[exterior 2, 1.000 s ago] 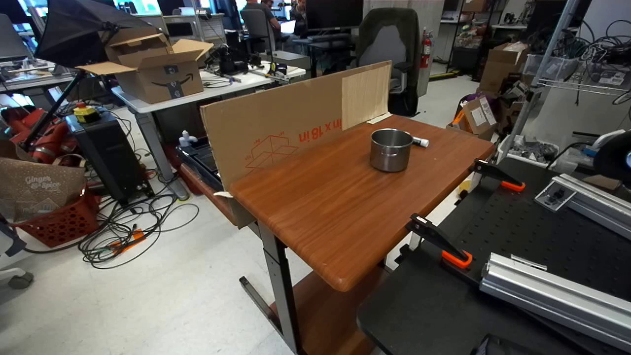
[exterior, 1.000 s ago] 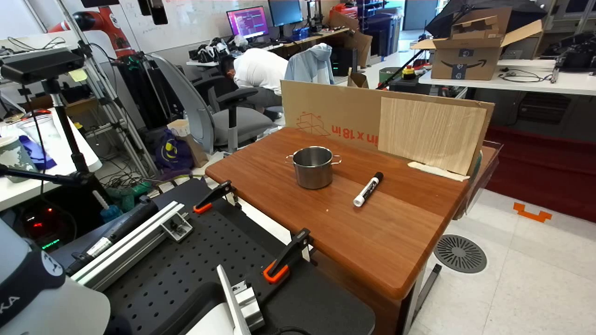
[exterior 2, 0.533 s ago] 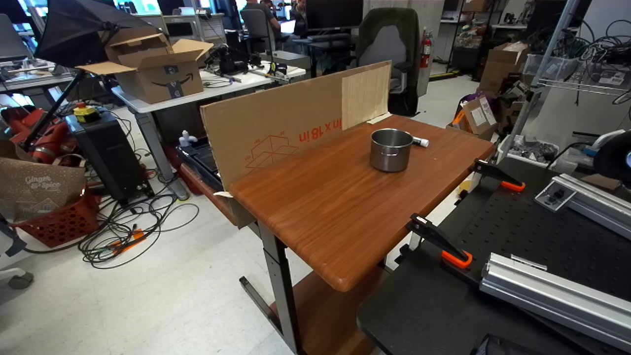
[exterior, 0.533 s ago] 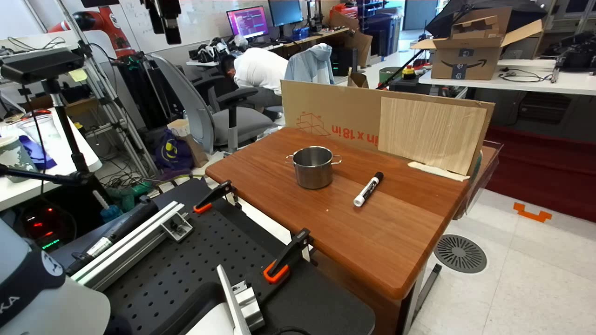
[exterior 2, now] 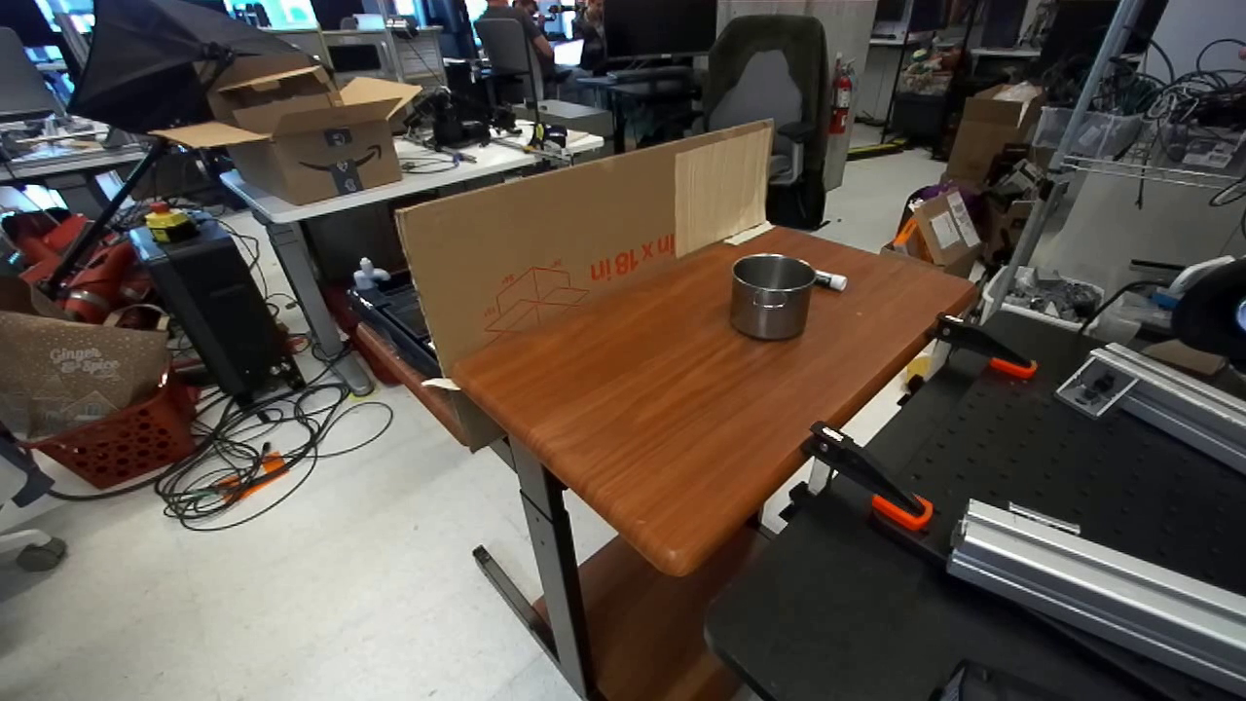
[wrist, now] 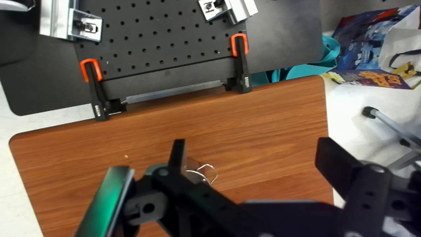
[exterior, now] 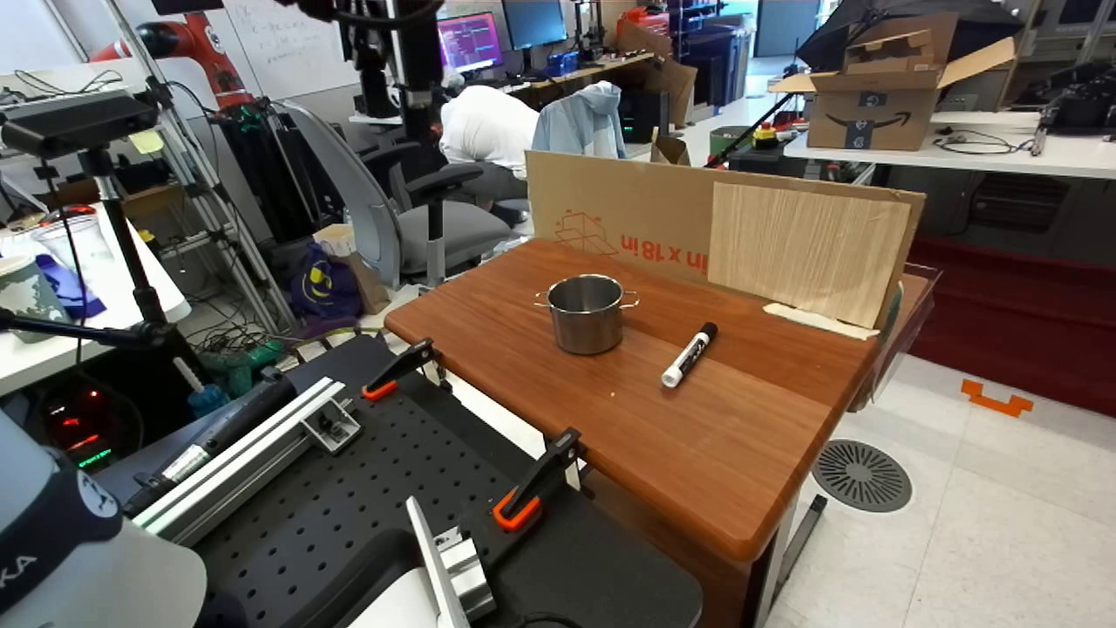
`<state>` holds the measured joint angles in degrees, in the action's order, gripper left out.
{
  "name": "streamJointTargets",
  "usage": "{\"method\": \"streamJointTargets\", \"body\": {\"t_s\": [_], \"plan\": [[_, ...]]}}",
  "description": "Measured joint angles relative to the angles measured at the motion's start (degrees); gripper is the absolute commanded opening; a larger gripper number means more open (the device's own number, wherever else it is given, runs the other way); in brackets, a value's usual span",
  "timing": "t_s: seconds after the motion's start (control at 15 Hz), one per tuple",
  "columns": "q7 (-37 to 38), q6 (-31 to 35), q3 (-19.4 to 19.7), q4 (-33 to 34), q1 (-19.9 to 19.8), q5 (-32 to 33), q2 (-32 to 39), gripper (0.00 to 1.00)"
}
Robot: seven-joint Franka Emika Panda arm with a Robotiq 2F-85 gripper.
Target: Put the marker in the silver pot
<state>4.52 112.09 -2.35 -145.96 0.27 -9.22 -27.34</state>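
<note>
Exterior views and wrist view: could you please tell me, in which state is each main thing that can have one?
silver pot: upright on the brown table, no lid, bottom out of sight
marker: capped, lying on its side, outside the silver pot
pincer: open, holding nothing
cardboard panel: standing on edge along the brown table's side
cardboard box: flaps open
purple-screen monitor: switched on
</note>
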Motion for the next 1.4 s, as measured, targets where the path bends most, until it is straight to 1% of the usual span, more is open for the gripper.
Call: {"method": "streamJointTargets", "body": {"t_s": [0.27, 0.53, 0.8, 1.07, 1.4], "plan": [[-6.14, 1.96, 3.98, 2.87, -2.57, 4.56, 5.86, 1.00], [-10.08, 4.61, 6.58, 7.54, -4.36, 8.18, 12.58, 1.00], [-13.71, 9.38, 8.60, 10.68, -5.95, 11.03, 19.47, 1.00], [-18.04, 15.58, 10.12, 13.18, -7.07, 11.47, 26.34, 1.00], [-22.84, 19.16, 10.97, 17.60, -9.21, 11.38, 35.21, 1.00]]}}
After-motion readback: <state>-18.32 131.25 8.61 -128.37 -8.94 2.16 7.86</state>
